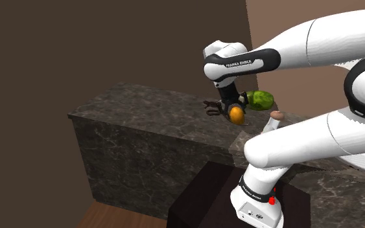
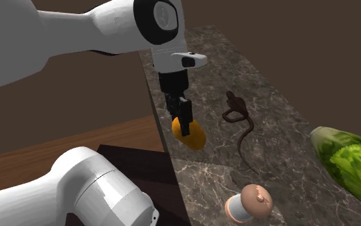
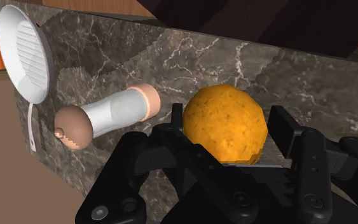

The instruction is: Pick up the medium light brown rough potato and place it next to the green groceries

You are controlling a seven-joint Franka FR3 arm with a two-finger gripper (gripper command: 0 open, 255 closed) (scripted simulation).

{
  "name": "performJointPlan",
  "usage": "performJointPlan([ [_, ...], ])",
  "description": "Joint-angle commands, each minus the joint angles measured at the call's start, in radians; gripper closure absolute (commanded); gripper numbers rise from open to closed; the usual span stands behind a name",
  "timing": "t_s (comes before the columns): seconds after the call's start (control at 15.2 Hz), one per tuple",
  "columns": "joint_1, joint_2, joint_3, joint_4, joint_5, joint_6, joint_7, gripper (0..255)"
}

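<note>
**A:** Where's the potato [image 2: 189,133] from where you stand?

**B:** Clamped in the end effector [image 2: 185,125]; the black fingers [image 3: 174,130] press it from both sides. The wrist view shows that best; it's an orange-brown, pitted lump, not very light at all.

**A:** Is it off the bench [image 2: 268,83]?

**B:** It looks lifted; in the second exterior view it hangs right at the dark marbled edge on the arm's side, with the wooden floor [image 2: 76,141] below.

**A:** And the green groceries [image 2: 345,160]?

**B:** A leafy green head lying on the stone, at that view's right; well apart from the potato. The shoulder view squeezes them together, so the green head seems to sit just behind the hand; the other camera shows the real gap.

**A:** Anything lying between them?

**B:** A brown curly thing [image 2: 236,115] with a long tail sits on the stone beside the hand; a white cylinder with a tan knobbed cap [image 2: 248,204] lies on its side, nearer that camera. There is bare marble between the brown thing and the greens.

**A:** Does the wrist camera show anything more?

**B:** Yes, a white ridged pan [image 3: 25,54] past the capped cylinder, out by a bench edge; I can't tell whether it rests on the stone.

**A:** And the far side?

**B:** In the shoulder view the top runs bare towards its left corner; a brown wall stands behind it.
</note>
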Motion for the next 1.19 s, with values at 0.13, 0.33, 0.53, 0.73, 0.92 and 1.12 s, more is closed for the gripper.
performJointPlan([
  [0.13,-0.002,-0.01,-0.002,0.046,-0.003,-0.053,-0.019,255],
  [0.33,-0.004,-0.015,-0.003,0.083,-0.006,-0.092,-0.033,255],
  [0.53,-0.006,-0.017,-0.004,0.121,-0.009,-0.13,-0.047,255],
  [0.73,-0.008,-0.017,-0.004,0.161,-0.013,-0.167,-0.06,255],
  [0.92,-0.01,-0.015,-0.004,0.197,-0.017,-0.199,-0.072,255],
  [1.12,-0.04,-0.005,-0.068,0.191,-0.085,-0.159,-0.136,255],
])
